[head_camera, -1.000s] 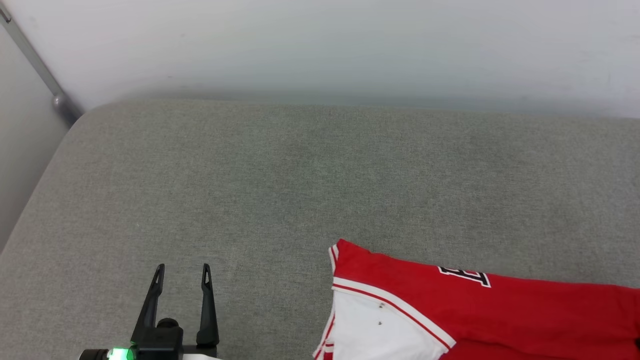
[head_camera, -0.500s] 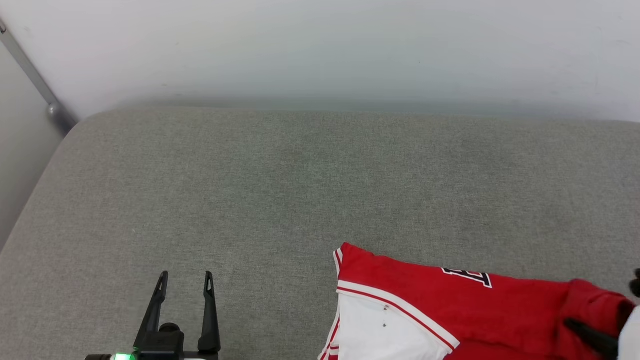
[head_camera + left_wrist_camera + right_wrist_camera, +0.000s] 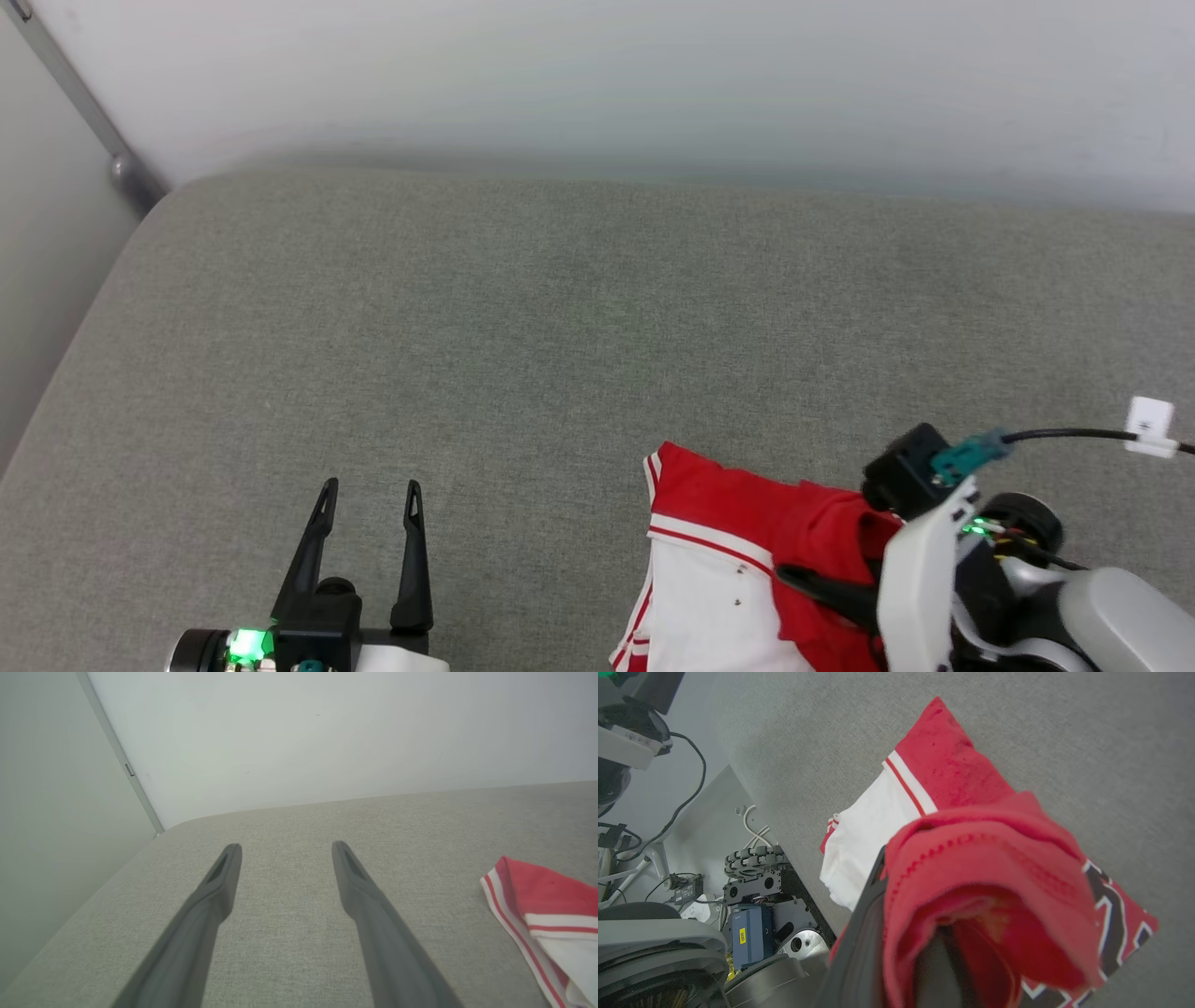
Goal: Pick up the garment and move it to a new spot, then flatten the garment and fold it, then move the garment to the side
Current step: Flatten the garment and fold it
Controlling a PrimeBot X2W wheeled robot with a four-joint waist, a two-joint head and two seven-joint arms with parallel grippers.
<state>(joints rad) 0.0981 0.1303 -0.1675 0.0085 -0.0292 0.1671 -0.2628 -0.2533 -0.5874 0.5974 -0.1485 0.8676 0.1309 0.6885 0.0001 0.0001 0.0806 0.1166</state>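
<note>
Swung in since a second ago, our right hand (image 3: pixel 795 575) pinches the garment (image 3: pixel 714 490) at its bunched red edge; left hand (image 3: pixel 371 485) spread. So shallow a pinch may slip on lifting.

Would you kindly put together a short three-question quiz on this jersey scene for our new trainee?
1. True or false: the left gripper is shut on the garment.
2. The sleeve lying on the grey padded surface is: A) white with red-striped trim; B) blue; C) black.
3. Which gripper has red cloth bunched over its fingers?
Key: 1 false, it is open and apart from the garment; 2 A; 3 the right gripper.
</note>
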